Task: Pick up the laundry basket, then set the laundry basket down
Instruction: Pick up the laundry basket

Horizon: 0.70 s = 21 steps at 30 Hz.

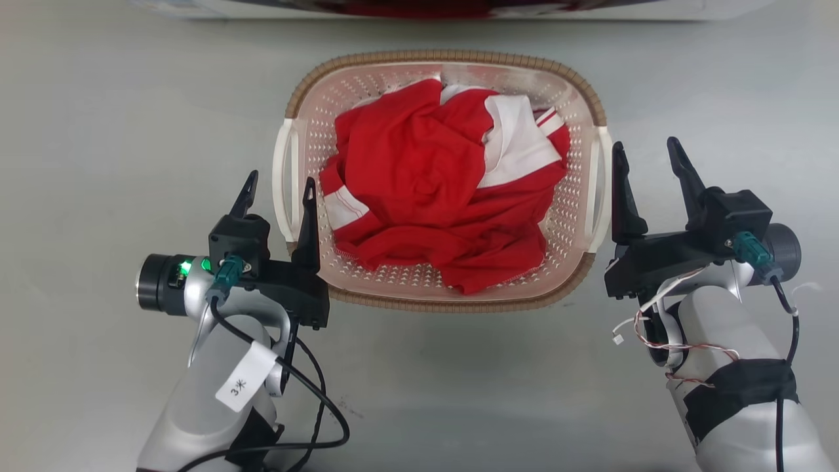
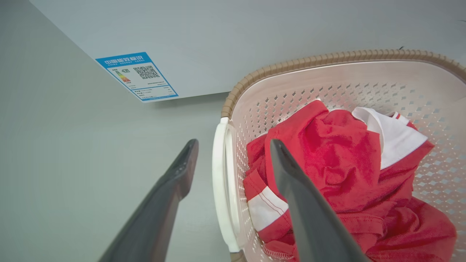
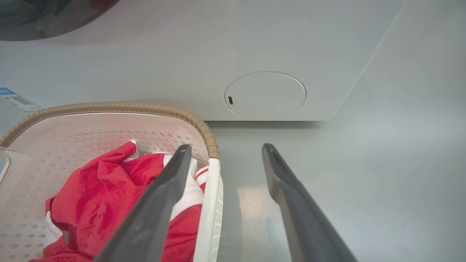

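Note:
The laundry basket [image 1: 452,58] stands on the grey floor, cream with a brown rim, holding crumpled red and white clothes [image 1: 426,170]. My left gripper [image 1: 278,193] is open, one finger on each side of the white left handle [image 1: 284,183]. In the left wrist view the handle [image 2: 219,182] runs between the fingers of that gripper [image 2: 233,143], untouched. My right gripper [image 1: 647,154] is open beside the right handle [image 1: 602,190]. The right wrist view has this gripper [image 3: 226,146] straddling the basket's right edge [image 3: 209,211], inner finger over the clothes [image 3: 98,182].
A washing machine's pale front [image 1: 459,6] stands just behind the basket, with a blue energy label [image 2: 137,76] and a round cover [image 3: 265,95] low on its panel. Bare grey floor [image 1: 459,393] lies around the basket and between my arms.

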Tool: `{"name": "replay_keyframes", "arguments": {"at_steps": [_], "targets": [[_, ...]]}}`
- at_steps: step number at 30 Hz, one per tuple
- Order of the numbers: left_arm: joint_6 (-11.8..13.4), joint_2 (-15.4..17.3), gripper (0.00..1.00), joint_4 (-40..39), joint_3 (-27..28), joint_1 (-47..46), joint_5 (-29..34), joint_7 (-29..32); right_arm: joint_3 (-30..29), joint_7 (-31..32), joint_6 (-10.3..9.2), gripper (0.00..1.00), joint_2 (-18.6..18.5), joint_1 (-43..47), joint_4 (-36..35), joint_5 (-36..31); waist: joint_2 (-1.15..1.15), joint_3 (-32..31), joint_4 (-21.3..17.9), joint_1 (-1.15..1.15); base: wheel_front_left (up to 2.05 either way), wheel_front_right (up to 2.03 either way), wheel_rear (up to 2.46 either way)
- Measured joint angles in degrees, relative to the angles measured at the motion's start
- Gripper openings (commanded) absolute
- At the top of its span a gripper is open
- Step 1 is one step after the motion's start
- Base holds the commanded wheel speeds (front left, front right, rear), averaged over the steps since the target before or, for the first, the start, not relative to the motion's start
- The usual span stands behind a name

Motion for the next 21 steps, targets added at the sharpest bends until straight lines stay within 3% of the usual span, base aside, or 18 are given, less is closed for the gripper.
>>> {"name": "replay_keyframes", "arguments": {"at_steps": [21], "targets": [[0.1, -0.1, 1.0, 9.8, -0.6, -6.9, -3.6, 0.0, 2.1, 0.0, 1.42, 1.0, 0.2, -5.2, 5.1, -0.5, -0.01, 7.7, 0.6, -0.01, 0.0, 0.0, 0.0]]}}
